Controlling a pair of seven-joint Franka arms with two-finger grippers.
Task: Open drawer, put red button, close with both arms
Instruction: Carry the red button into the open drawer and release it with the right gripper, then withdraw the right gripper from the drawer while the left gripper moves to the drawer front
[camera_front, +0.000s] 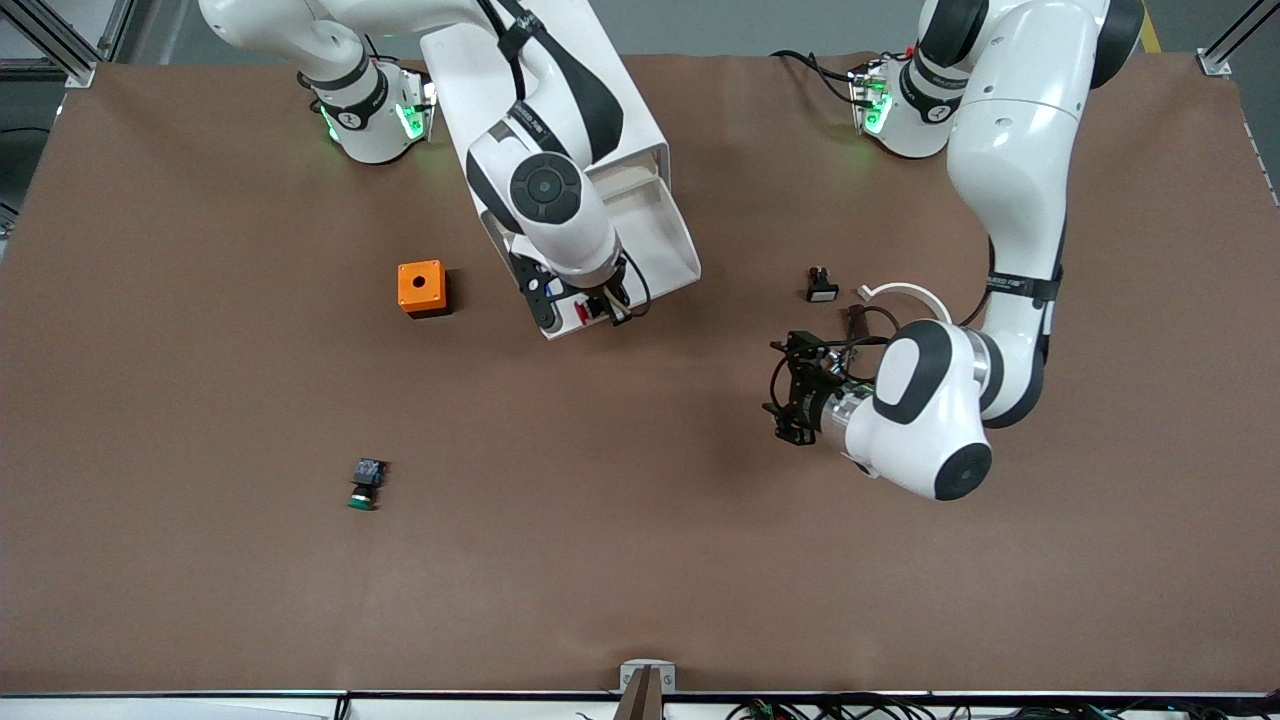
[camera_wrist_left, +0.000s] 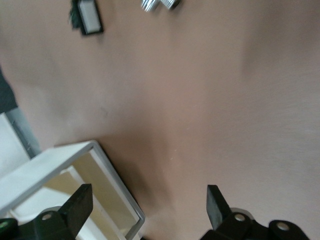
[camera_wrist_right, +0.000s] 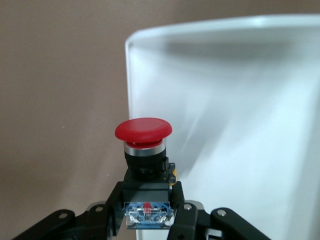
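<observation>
The white cabinet (camera_front: 600, 90) stands at the back of the table with its drawer (camera_front: 672, 232) pulled out toward the front camera. My right gripper (camera_front: 592, 308) is shut on the black-blue body of the red button (camera_wrist_right: 143, 131) and holds it over the drawer's front corner toward the right arm's end. In the right wrist view the drawer (camera_wrist_right: 235, 110) fills one side, with bare table beside it. My left gripper (camera_front: 790, 392) is open and empty over the table, beside the drawer toward the left arm's end. The drawer's corner (camera_wrist_left: 102, 162) shows by its fingertips (camera_wrist_left: 80, 200).
An orange box with a hole (camera_front: 421, 288) sits beside the cabinet toward the right arm's end. The green-capped switch (camera_front: 365, 483) lies nearer the front camera. A small black and white switch (camera_front: 821, 285) lies near the left arm and also shows in the left wrist view (camera_wrist_left: 86, 17).
</observation>
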